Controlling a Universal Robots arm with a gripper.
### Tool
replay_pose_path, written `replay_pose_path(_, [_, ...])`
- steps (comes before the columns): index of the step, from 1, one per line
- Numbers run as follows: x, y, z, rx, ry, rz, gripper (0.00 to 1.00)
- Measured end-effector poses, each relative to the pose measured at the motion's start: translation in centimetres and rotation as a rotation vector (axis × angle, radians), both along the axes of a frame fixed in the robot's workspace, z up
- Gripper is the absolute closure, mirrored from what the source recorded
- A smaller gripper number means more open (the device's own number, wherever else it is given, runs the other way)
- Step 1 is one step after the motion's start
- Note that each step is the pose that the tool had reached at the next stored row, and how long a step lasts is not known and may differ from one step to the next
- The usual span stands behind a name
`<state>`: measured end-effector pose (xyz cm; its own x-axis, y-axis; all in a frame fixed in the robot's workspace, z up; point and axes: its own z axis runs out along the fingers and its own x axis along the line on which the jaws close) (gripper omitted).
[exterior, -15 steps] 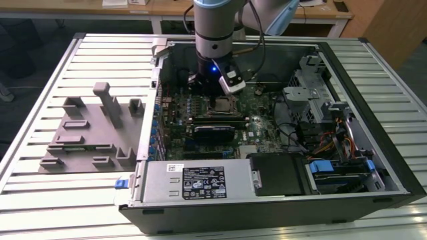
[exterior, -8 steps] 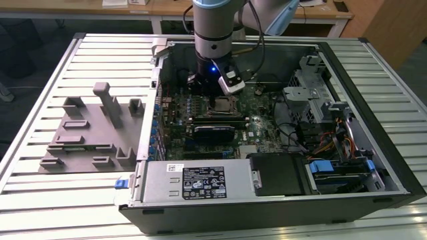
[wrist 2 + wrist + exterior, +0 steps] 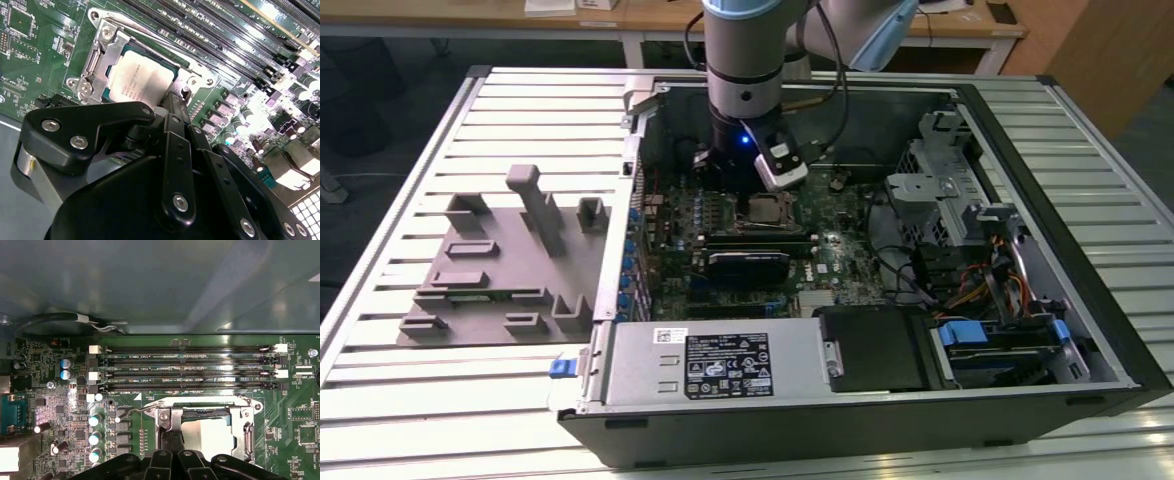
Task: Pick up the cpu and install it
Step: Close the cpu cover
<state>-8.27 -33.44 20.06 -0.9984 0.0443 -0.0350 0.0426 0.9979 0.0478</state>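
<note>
Sitting flat inside the motherboard socket (image 3: pixel 100 55), the cpu (image 3: pixel 142 82) lay just beside the gripper (image 3: pixel 175 102), at about 5 o'clock from it in the exterior view; square, so no long axis; arm stood near vertical, wrist down; gripper was shut, holding nothing.

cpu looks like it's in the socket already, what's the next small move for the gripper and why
Probably a short, straight lift. In both wrist views the cpu lies flat inside the socket's metal frame, and the gripper sits close over its edge, so a sideways pull might drag it.
</note>
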Motion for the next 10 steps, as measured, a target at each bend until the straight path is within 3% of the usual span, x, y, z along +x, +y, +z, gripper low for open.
replay_pose_path(10, [0.0,0.0,-0.12,0.0,0.0001,0.0,0.89])
